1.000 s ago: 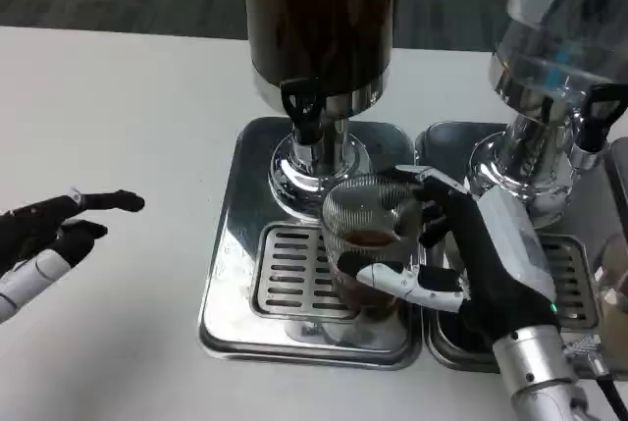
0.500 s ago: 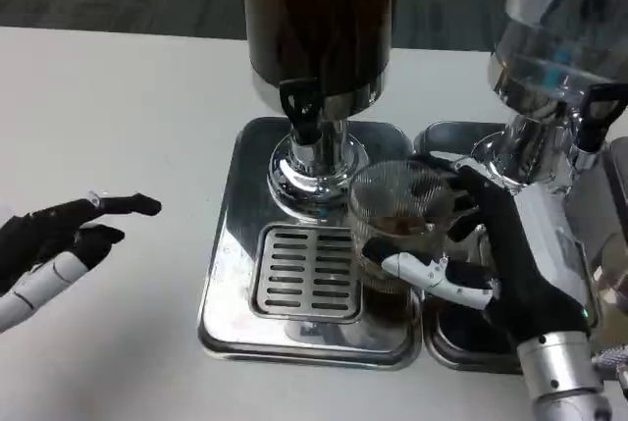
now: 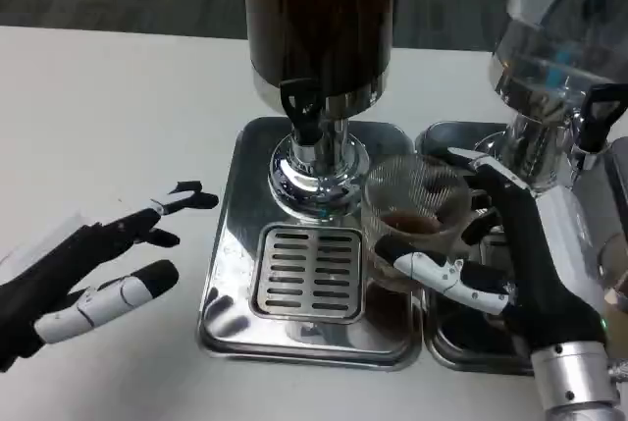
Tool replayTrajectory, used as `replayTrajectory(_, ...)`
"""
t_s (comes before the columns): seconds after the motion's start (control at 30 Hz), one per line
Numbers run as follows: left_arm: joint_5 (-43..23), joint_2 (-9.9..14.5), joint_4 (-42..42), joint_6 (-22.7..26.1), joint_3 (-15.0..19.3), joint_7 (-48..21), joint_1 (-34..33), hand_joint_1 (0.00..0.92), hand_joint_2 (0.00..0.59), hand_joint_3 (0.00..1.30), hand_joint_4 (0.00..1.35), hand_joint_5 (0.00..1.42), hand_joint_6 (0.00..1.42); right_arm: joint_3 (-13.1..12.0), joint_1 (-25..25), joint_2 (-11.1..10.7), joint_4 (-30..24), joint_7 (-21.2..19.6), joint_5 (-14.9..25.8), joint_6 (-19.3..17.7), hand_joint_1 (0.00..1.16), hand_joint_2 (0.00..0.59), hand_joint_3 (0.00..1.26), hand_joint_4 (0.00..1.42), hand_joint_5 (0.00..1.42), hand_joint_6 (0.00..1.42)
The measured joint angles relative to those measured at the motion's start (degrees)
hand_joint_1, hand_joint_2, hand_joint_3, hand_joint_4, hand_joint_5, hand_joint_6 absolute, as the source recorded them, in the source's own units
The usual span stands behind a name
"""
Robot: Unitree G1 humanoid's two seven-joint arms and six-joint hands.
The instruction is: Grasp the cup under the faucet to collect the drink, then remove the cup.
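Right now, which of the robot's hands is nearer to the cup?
Right. The right hand grips the cup; the left hand hovers open over the table, left of the tray.

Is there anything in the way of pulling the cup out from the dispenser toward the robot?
Nothing visible blocks it. The right hand grips the cup, which sits right of the dark dispenser's faucet, over the drip tray's right edge. Toward the robot lie only the tray rims and bare table. The left hand is moving in toward the tray from the left.
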Motion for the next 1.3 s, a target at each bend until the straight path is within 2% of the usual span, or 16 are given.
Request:
replayTrajectory(0.2, 4.99, 0.06, 0.28, -3.0, -0.63, 3.1, -1.2, 0.0, 0.123, 0.06, 0.0, 0.0, 0.18, -0.41, 1.01, 0.1, -2.43, 0.96, 0.17, 0.16, 0.79, 0.178, 0.56, 0.61, 0.74, 0.84)
replayTrajectory(0.37, 11.18, 1.19, 0.25, -6.47, -0.64, 7.8, -1.46, 0.0, 0.117, 0.05, 0.0, 0.0, 0.14, -0.61, 2.15, 0.14, -4.49, 2.29, 1.19, 0.19, 0.79, 0.177, 0.56, 0.61, 0.75, 0.86)
replayTrajectory(0.63, 15.8, 2.83, 0.25, -8.82, -0.86, 11.07, -1.46, 0.0, 0.107, 0.04, 0.0, 0.0, 0.13, -0.67, 4.35, 0.13, -7.77, 4.45, 1.39, 0.58, 0.81, 0.172, 0.57, 0.61, 0.77, 0.88)
replayTrajectory(0.93, 15.75, 3.65, -1.98, -10.05, -1.07, 12.66, -0.4, 0.0, 0.105, 0.03, 0.0, 0.0, 0.12, -0.9, 8.75, -0.68, -13.71, 7.22, 1.86, 0.81, 0.81, 0.172, 0.58, 0.62, 0.78, 0.89)
replayTrajectory(1.3, 12.71, 5.43, -14.37, -10.53, -0.08, 12.85, 9.3, 0.0, 0.103, 0.03, 0.0, 0.0, 0.12, -0.61, 15.9, -1.6, -22.02, 10.66, 3.23, 0.64, 0.82, 0.169, 0.58, 0.62, 0.78, 0.89)
